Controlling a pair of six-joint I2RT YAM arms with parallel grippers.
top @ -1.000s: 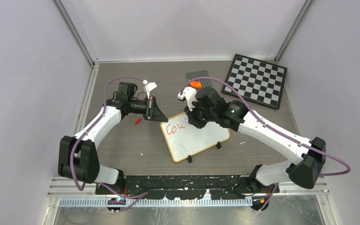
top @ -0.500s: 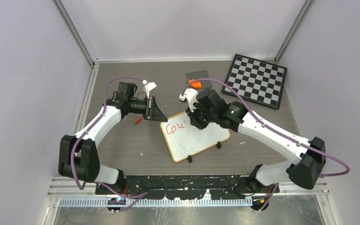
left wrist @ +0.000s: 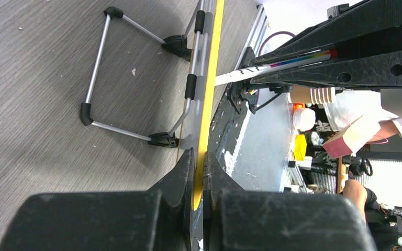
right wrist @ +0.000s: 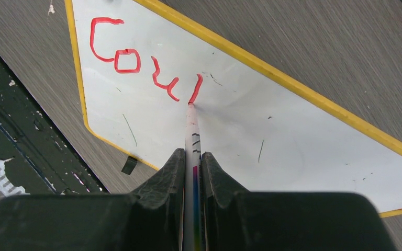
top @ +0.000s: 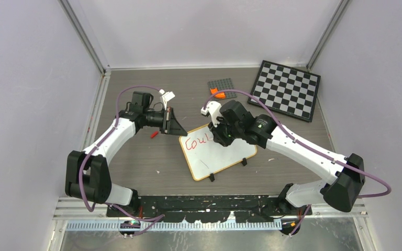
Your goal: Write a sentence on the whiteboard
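The whiteboard (top: 225, 157) stands near the middle of the counter (top: 136, 162), between my two arms, leaned back on a thin wire stand (left wrist: 97, 68) that I see behind it in the left wrist view. Its frame looks yellow-orange, and two small black feet show at its near edge. The left jaws are closed narrow on the frame at the board's left edge, gripping it from both faces. The right jaws are closed on a marker (right wrist: 192, 136), which runs out straight between them. Its tip touches the white surface at the lower end of a slanted red stroke. The sentence (right wrist: 136, 63) is not complete: I can read only "Cou" and this one stroke, in red, near the upper left corner of the board. In the top view the letters (top: 198, 142) lie just left of the right jaws, and the marker itself is hidden under the wrist. A small red thing (top: 154, 134) lies on the counter near the left jaws. Far behind, well apart from the whiteboard, are a chequered board (top: 287, 90) and a grey studded plate (top: 222, 85) with something orange (top: 218, 94) at its near edge.
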